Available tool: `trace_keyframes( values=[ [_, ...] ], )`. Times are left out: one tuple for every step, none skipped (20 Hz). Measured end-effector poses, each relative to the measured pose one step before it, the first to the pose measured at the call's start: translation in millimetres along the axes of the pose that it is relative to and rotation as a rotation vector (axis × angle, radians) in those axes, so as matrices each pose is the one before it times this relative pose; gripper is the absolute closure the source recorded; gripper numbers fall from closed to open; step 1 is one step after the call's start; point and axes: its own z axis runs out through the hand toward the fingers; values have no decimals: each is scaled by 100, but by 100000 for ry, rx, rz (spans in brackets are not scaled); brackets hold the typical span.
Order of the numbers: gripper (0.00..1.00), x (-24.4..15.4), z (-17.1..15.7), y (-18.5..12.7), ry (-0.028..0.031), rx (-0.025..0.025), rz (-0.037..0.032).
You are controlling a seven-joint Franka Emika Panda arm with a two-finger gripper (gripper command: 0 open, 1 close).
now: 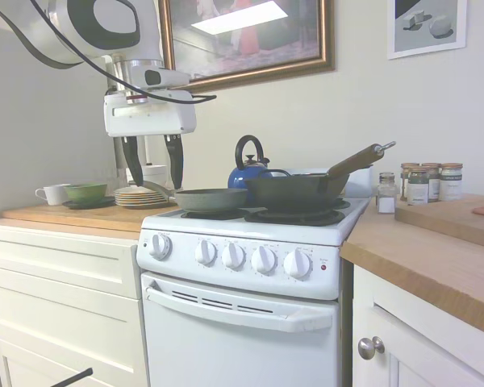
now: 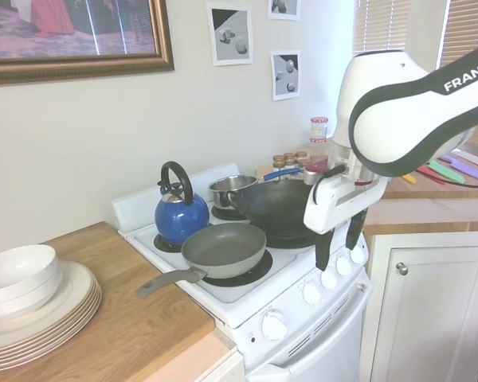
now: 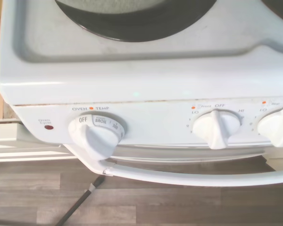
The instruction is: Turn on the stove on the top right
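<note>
**Gripper poised above the knob row**

The stove (image 1: 250,242) sits between white cabinets (image 1: 60,282), its 5 knobs (image 1: 233,255) along the front panel. The gripper (image 1: 152,161) hangs over the left end, fingers apart and pointing down, empty; a stance suited to dropping onto a knob. The wrist view shows the oven dial (image 3: 95,135) at OFF, so the top-right burner's knob likely lies further along.
</note>
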Motion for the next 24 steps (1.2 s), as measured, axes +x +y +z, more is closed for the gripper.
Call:
trace_keyframes(
  values=[
    [0, 3, 47, -1, -83, -71, 151],
    [0, -1, 7, -1, -15, -13, 951],
    [0, 1, 39, -4, -36, -97, 127],
    [0, 10, 86, 0, -52, -256, 136],
    [0, 31, 129, 7, 8, -388, 228],
    [0, 65, 191, 11, 33, -480, 364],
    [0, 123, 219, 41, 170, -521, 384],
    [0, 209, 269, 64, 413, -556, 219],
    [0, 246, 346, 92, 222, -597, 138],
    [0, 269, 395, 113, 140, -657, 80],
    [0, 324, 416, 109, 392, -550, 83],
    [0, 378, 487, 170, 345, -742, 123],
    [0, 388, 497, 187, 253, -657, 195],
    [0, 434, 568, 232, 133, -652, 323],
    [0, 414, 534, 236, -106, -437, 539],
    [0, 379, 512, 220, -368, -322, 688],
    [0, 419, 489, 212, -327, -420, 611],
    [0, 448, 473, 192, -268, -444, 573],
    [0, 492, 461, 142, -234, -262, 640],
    [0, 476, 474, 118, -439, -314, 628],
    [0, 498, 479, 72, -475, -261, 441],
    [0, 458, 481, 49, -496, -311, 429],
    [100, 424, 422, 29, -427, -416, 389],
    [100, 436, 367, -10, -354, -422, 128]
  ],
)
